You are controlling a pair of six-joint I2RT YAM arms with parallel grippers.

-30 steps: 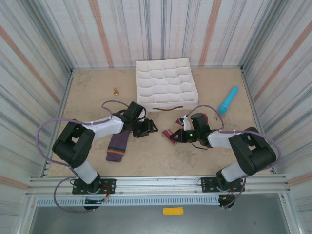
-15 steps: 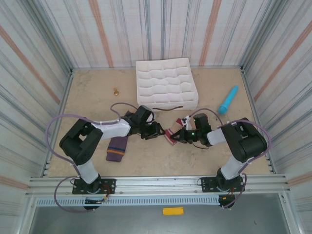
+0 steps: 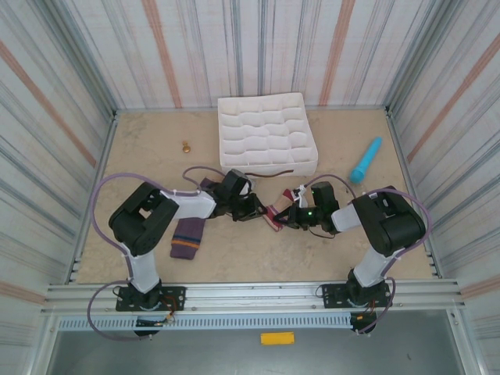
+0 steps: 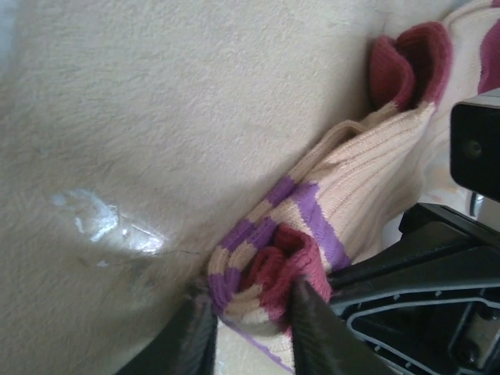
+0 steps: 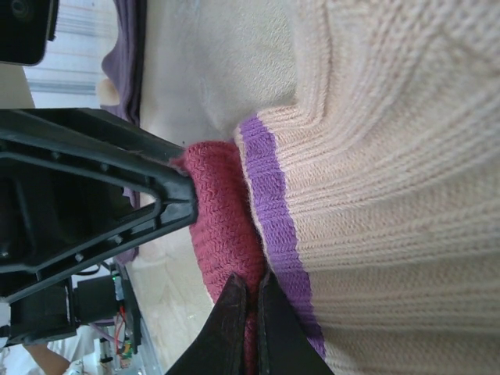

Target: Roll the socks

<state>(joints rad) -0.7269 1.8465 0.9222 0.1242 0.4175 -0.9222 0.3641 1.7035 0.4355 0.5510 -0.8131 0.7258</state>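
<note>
Overhead, first. Both arms reaching inward over the table (image 3: 148,168), tips nearly meeting at its middle. At left of the meeting point, left gripper (image 3: 251,208); at right, right gripper (image 3: 287,219); bunched between them on the table, the beige sock (image 3: 273,214). Well apart from it, the purple sock (image 3: 187,234), lying flat beside the left forearm with its striped end toward the near edge. At the far side, a white gridded box (image 3: 266,141); to the right of that, a turquoise stick (image 3: 366,159); to the left, a small gold item (image 3: 186,146).

Next, left wrist. Fingers (image 4: 195,336) closing on a folded corner of the beige sock, with dark red cuff and purple stripes between them. Rest of the sock trailing up and right across the table, ending in a second dark red fold at the top. Black body of the right gripper just beside the sock, along the right edge.

Last, right wrist. Fingers (image 5: 234,308) pressed almost together, grasping the dark red band of the beige sock next to a purple stripe. Ribbed beige fabric across the right half. Black frame of the left gripper at left, tip touching the same red band.
</note>
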